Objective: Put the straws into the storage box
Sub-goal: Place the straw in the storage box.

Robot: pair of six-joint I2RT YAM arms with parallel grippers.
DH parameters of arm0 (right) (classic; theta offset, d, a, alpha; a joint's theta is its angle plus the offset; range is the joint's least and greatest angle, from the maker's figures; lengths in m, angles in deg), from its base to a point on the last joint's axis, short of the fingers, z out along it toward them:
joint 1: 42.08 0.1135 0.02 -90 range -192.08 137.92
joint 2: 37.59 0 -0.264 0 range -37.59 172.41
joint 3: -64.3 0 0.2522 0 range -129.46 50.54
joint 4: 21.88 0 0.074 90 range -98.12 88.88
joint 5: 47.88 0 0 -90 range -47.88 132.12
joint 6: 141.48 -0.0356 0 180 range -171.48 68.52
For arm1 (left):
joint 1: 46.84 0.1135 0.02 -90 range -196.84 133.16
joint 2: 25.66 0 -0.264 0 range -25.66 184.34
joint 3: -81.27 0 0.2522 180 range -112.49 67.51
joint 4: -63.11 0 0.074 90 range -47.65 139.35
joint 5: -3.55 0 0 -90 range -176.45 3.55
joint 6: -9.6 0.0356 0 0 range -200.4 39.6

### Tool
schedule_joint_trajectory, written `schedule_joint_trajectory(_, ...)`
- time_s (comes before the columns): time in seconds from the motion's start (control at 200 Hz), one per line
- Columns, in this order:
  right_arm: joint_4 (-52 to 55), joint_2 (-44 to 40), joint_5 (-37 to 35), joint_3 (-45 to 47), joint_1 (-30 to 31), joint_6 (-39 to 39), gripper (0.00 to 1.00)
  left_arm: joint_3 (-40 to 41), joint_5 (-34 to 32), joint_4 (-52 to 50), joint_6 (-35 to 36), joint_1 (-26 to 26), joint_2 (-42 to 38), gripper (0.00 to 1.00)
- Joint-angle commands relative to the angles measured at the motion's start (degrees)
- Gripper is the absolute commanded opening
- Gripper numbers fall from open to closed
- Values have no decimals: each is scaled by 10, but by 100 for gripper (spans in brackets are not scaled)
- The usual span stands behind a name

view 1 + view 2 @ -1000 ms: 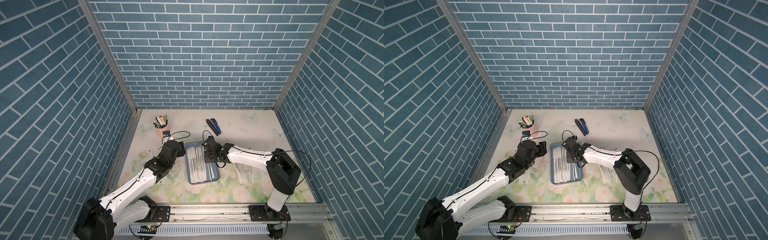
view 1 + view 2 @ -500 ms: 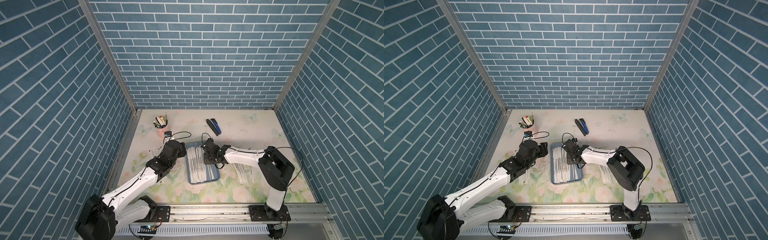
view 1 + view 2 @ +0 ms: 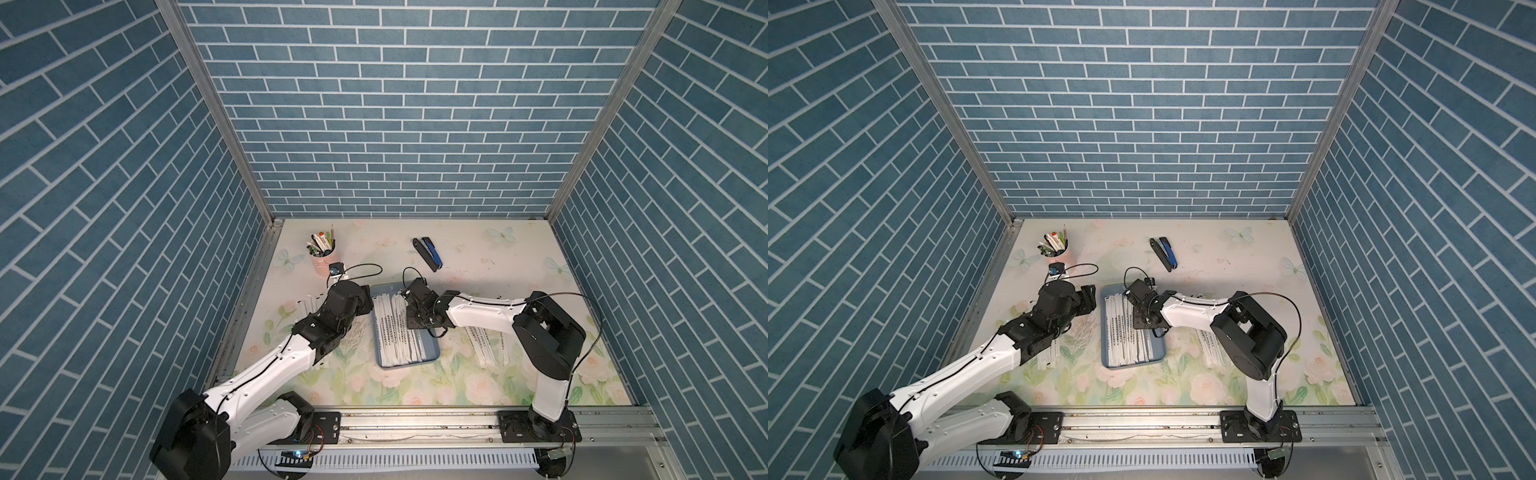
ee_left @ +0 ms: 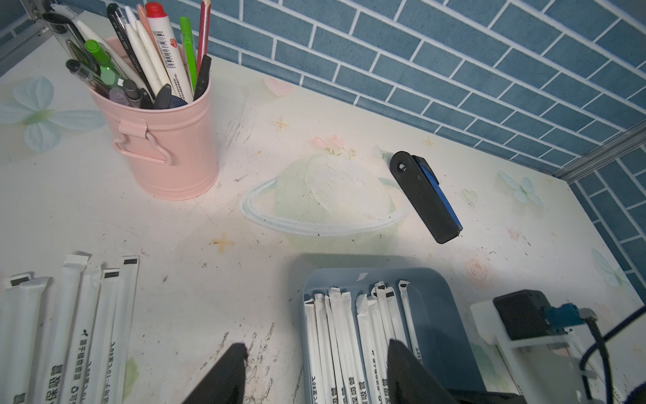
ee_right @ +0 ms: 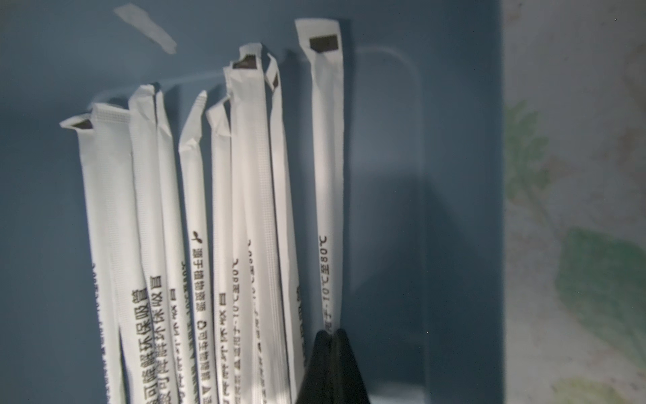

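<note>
Straws [image 3: 397,328] lie side by side, lengthwise, in the storage box [image 3: 430,353], which sits on the bench [image 3: 478,266] just below the middle of the frame in both top views. You also have more of them outside it. A loose bunch [image 3: 309,302] lies on the bench just left of the box, partly under the left arm. A second bunch [image 3: 484,347] lies just right of the box, partly under the right arm.

Your right tool [image 5: 330,337] is down inside the box, over its upper right part in a top view, with the fingertips pressed together. They sit over the outermost straw [image 5: 327,175], and you cannot tell whether that wrapper is pinched or only touched.

Your left tool [image 4: 316,349] is spread wide and holds nothing. It hangs at the box's left rim, one finger over bare bench and the other over the packed straws.

A scrap of paper [image 5: 146,28] lies on the box floor beyond the straw ends. The pink cup [image 3: 323,264] of pens [image 4: 153,52] stands to the upper left of the box. The stapler [image 3: 428,253] lies to its upper right, apart from both tools
</note>
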Motion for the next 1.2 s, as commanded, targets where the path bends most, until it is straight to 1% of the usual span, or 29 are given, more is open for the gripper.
schedule_joint_trajectory(0.0,-5,4,5,-8,-2,-24,0,7,0,0,-2,1,-3,67)
schedule_joint_trajectory(0.27,-2,6,-1,-8,-2,-26,0,7,0,-2,-2,1,-5,67)
schedule_joint_trajectory(0.4,8,-7,-9,-12,-2,-22,10,7,1,-2,-3,1,-4,67)
schedule_joint_trajectory(0.575,30,-34,-13,-13,-2,-11,20,3,4,1,-3,1,0,67)
schedule_joint_trajectory(0.715,52,-67,-20,-10,-4,-4,24,-3,-7,-8,1,1,2,67)
schedule_joint_trajectory(0.78,65,-86,-23,-8,-11,2,25,-9,-17,-16,4,1,1,66)
schedule_joint_trajectory(0.895,94,-141,-35,15,-51,26,25,-21,-26,-31,15,2,-2,63)
schedule_joint_trajectory(1.05,125,-230,-36,82,-149,88,23,-38,-48,-70,22,8,14,61)
schedule_joint_trajectory(1.125,147,-260,-38,101,-193,123,23,-38,-44,-93,20,36,12,60)
schedule_joint_trajectory(1.195,158,-278,-37,115,-223,144,23,-31,-30,-117,13,74,4,59)
